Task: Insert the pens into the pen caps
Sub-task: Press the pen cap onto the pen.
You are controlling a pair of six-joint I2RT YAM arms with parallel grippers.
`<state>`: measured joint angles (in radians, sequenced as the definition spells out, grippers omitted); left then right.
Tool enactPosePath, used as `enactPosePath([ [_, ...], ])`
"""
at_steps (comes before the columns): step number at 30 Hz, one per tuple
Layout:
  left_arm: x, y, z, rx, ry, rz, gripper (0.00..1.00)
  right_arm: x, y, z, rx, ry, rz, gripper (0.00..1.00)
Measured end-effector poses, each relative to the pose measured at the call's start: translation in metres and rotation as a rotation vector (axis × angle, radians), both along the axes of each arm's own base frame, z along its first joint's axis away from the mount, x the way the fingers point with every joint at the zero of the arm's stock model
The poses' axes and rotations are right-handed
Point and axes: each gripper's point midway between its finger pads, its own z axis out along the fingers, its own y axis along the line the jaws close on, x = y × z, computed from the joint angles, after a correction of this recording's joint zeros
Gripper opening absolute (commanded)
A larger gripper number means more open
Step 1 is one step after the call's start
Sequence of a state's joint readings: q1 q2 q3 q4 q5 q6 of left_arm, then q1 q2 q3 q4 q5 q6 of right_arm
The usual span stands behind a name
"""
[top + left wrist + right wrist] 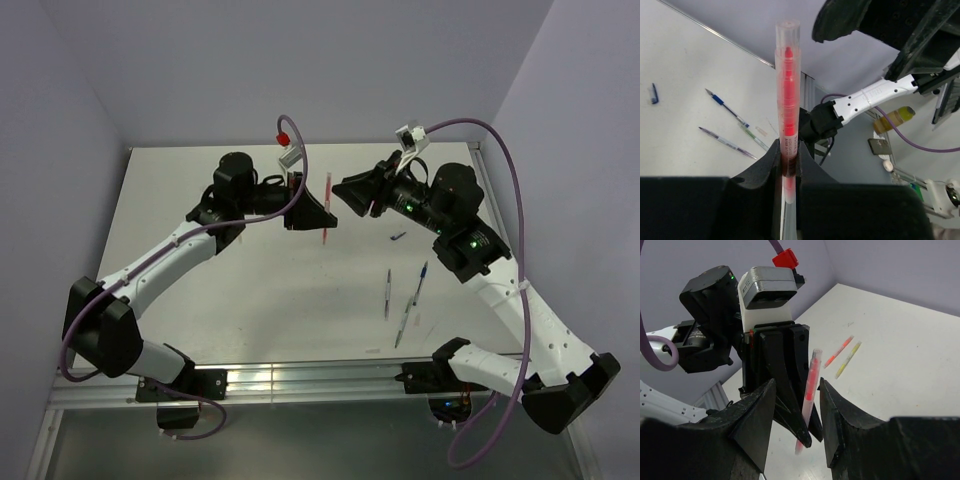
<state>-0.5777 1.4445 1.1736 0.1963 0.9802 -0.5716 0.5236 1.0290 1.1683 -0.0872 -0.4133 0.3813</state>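
While pinched in left end effector point(788, 161), red-pink pen point(788, 95) mostly beyond fingertips point(771, 152).

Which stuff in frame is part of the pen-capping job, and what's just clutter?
Job: red pen in left gripper, clear cap on its tip; blue pen; grey pen; greenish pen; orange pen; yellow pen; dark blue cap; pale cap.
Clutter: yellowish bottle, small dark item, both beyond the table.
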Motion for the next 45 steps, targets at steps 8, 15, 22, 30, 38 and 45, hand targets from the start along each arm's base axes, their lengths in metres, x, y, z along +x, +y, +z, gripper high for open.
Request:
enactPosePath([
  [8,-0.015,-0.009,-0.001,-0.007,0.013,-0.068,0.00,0.003,0.003,-0.005,-0.006,0.017,0.007,0.48],
  [15,-0.020,-0.013,-0.005,-0.003,0.021,-0.096,0.00,0.010,0.007,-0.016,-0.019,0.047,0.007,0.46],
  [22,-0.022,-0.014,-0.006,-0.002,0.024,-0.109,0.00,0.011,0.009,-0.019,-0.020,0.061,0.016,0.42],
  [30,-0.023,-0.016,-0.009,0.001,0.032,-0.121,0.00,0.014,0.011,-0.023,-0.026,0.073,0.016,0.34],
  [38,-0.024,-0.017,-0.008,-0.001,0.030,-0.124,0.00,0.015,0.013,-0.027,-0.034,0.087,0.023,0.29],
  [45,-0.024,-0.017,-0.008,-0.002,0.030,-0.123,0.00,0.017,0.015,-0.034,-0.044,0.106,0.029,0.24],
])
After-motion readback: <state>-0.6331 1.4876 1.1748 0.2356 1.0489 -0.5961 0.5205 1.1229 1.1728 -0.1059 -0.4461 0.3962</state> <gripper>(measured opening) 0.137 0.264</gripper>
